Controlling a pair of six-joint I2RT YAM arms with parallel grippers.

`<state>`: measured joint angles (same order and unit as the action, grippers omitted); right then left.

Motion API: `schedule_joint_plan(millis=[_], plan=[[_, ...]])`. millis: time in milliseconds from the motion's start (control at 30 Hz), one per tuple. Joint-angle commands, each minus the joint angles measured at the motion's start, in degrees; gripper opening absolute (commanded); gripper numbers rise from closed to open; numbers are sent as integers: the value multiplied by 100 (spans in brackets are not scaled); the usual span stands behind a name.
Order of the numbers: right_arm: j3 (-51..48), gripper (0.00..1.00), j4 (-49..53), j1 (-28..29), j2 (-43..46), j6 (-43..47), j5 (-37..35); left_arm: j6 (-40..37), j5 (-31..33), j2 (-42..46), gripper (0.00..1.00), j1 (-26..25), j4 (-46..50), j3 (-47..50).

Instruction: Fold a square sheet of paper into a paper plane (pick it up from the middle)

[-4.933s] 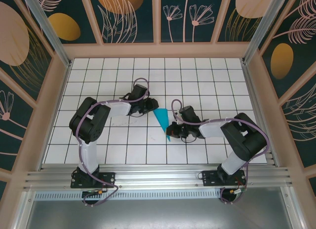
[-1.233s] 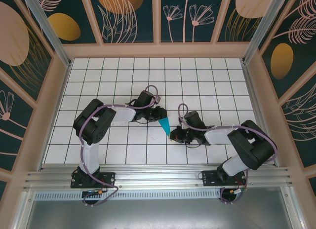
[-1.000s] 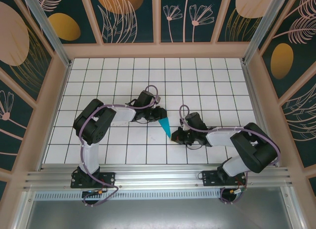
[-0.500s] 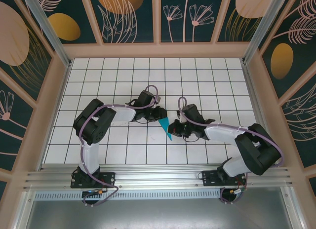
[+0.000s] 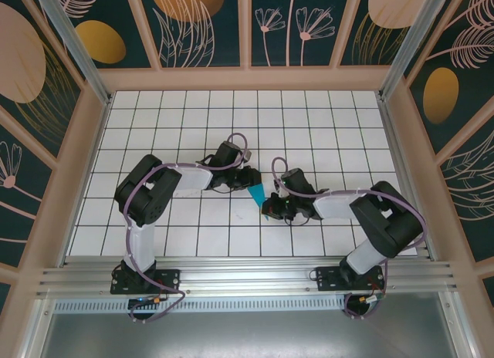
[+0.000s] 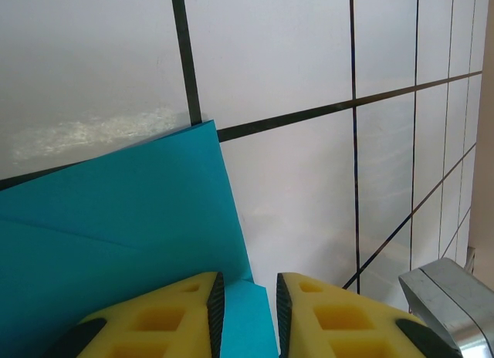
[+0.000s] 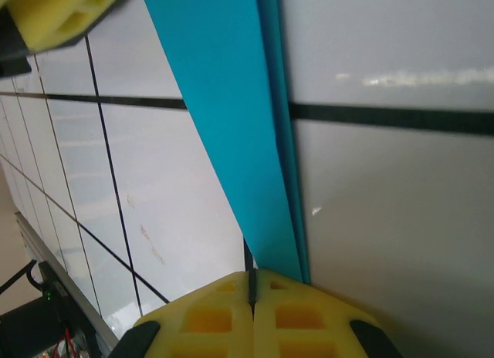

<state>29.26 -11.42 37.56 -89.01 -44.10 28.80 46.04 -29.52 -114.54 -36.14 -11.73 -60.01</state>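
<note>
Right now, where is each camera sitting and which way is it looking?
Top external: high above and behind the arms, looking down at the tiled table; both arms show, the left gripper and right gripper meeting at the folded teal paper.
Left wrist: on the left arm, looking along its yellow fingers partly open at the paper.
Right wrist: on the right arm, looking past its shut yellow fingers along the paper.
Shared: all three show the paper and the gridded table.

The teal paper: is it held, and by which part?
Yes: the left gripper is still partly open at the wide end of the paper; the right gripper is shut on its narrow tip.
</note>
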Motion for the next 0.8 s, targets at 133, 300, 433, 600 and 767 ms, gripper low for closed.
schedule_joint_plan(millis=[133, 300, 433, 600, 767], plan=[[-681, 0, 645, 85, 506, 6, 49, -139, 363, -309, 29, 19, 383, 38], [-449, 0, 949, 76, 941, -13, -164, -122, 383, -256, 30, 11, 451, -2], [136, 1, 1900, -18, 1326, 197, -1094, -43, 426, -246, 31, 19, 469, -52], [506, 5, 2424, -180, 1653, 341, -2092, 21, 467, -236, 33, 12, 550, -221], [481, 15, 2081, -555, 1891, 281, -2269, 42, 493, -174, 34, 21, 648, -457]])
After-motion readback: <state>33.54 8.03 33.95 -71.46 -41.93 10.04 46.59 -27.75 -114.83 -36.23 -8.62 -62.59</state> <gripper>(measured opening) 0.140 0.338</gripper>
